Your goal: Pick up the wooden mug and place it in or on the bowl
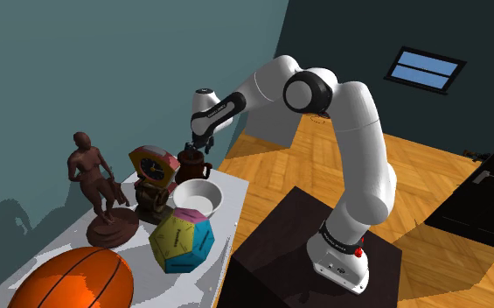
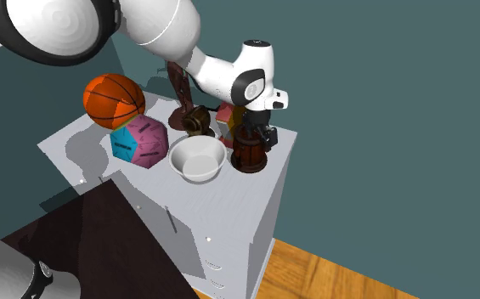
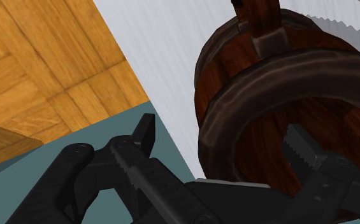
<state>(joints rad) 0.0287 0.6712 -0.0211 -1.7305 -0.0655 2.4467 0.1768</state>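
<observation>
Gripper (image 3: 226, 143) is wide open, straddling the mug (image 3: 248, 70) rim: one finger inside, one outside the wall, neither touching as far as I can tell. Mug stands upright just beside the bowl (image 2: 200, 173), directly under the gripper, so I reckon closing here pinches the wall. Mug base and far rim are cut off in wrist view, so depth is hard to judge.

There's the dark brown wooden mug (image 2: 250, 155), barrel-built with darker hoops and a handle, standing upright near the corner of the white cabinet top (image 2: 229, 194), and just beside it sits the plain white bowl (image 2: 198, 159), mouth up.
</observation>
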